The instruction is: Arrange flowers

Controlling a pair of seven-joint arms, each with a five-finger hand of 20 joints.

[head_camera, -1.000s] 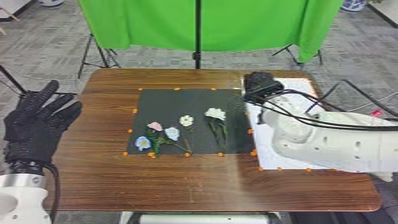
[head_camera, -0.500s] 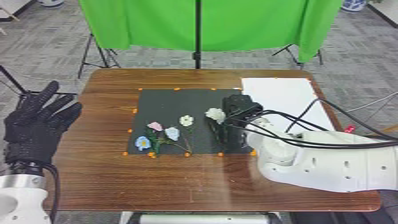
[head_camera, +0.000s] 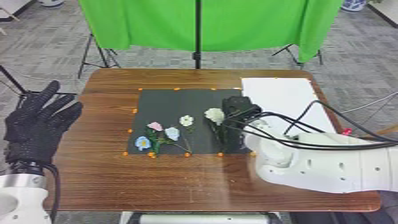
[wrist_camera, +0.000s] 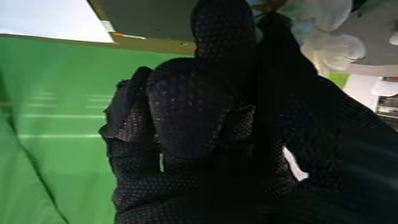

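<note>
In the head view, the right hand [head_camera: 238, 107] is on the dark mat [head_camera: 176, 102], just beside the large white flower [head_camera: 214, 115], at its three o'clock. I cannot tell if this hand grasps the flower. The small white flower [head_camera: 186, 120] lies near the mat's centre; the pink flower [head_camera: 155, 126], pale blue flower [head_camera: 171, 133] and blue flower [head_camera: 142, 143] lie toward seven and eight o'clock. The left hand [head_camera: 34, 125] is released, at nine o'clock from the mat.

Head view high, forward-down; right wrist view close along the hand [head_camera: 238, 106], green cloth [head_camera: 151, 27] in both.
</note>
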